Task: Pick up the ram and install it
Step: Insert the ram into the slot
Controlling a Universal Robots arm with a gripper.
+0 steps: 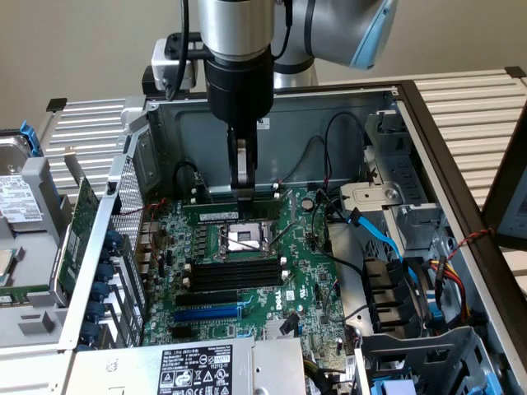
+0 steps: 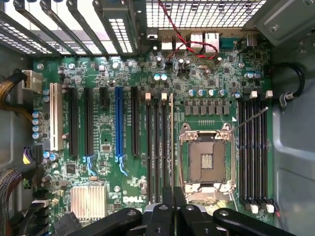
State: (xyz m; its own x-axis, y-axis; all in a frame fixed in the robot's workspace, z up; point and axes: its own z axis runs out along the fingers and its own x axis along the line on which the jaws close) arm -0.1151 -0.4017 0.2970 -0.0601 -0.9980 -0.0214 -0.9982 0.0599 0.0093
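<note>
Picked-up ram [image 1: 265, 192] hanging over the board, not yet in a slot.
Fingers clenched on the stick's top edge, gripper [image 1: 241, 188] low inside the open computer case [image 1: 329, 115]; ram edge-down above the motherboard [image 1: 306, 271] near the processor socket [image 1: 244, 239], parallel to the black memory slots [image 1: 239, 276]. Pickup done, judging by the grip; seating left, slots looking empty.

Plain beige wall [image 1: 82, 49]; white slatted tabletop [image 1: 478, 107]; even light.
</note>
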